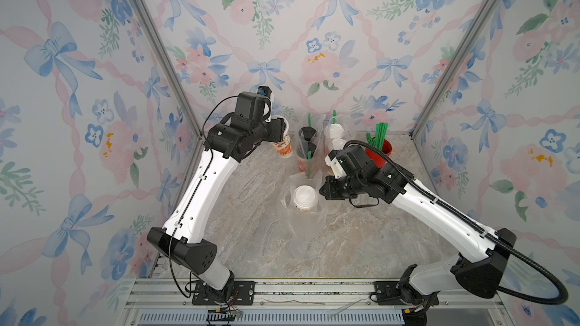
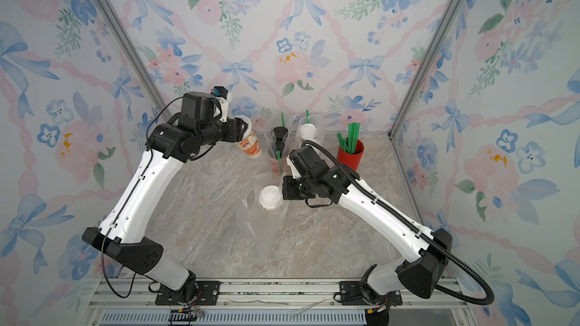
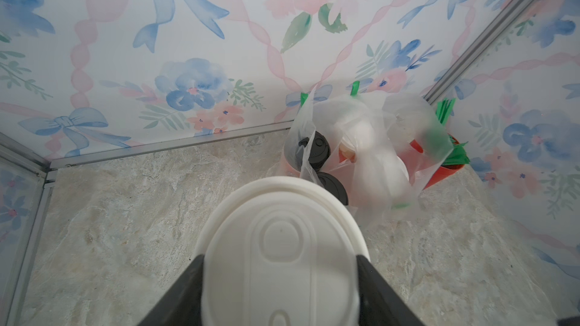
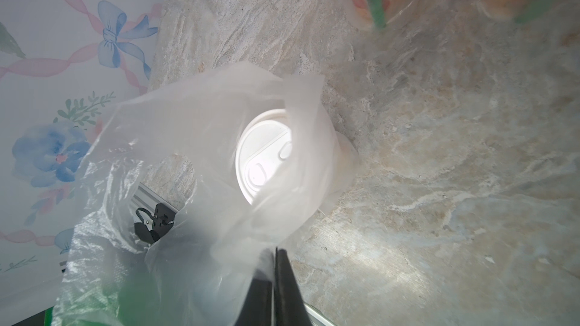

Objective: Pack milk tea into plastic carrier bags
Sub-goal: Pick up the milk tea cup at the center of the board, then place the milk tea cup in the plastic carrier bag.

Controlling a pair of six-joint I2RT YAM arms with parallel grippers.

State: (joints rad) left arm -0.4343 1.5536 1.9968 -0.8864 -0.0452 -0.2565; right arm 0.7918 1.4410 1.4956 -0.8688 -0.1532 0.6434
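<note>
white lid of a tilted milk tea cup fills my left claw, spread wide around it, its body hidden, while my right claw, forearm low, pinches closed on the clear bag holding another cup mid-table.

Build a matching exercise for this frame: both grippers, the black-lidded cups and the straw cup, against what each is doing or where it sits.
Things
1. left gripper
2. right gripper
3. black-lidded cups
4. red straw cup

States
A. pinching an edge of the near bag
B. standing unbagged on the table
C. clamped on a white-lidded cup
D. paired inside a far bag

Pairs: 1-C, 2-A, 3-D, 4-B
</note>
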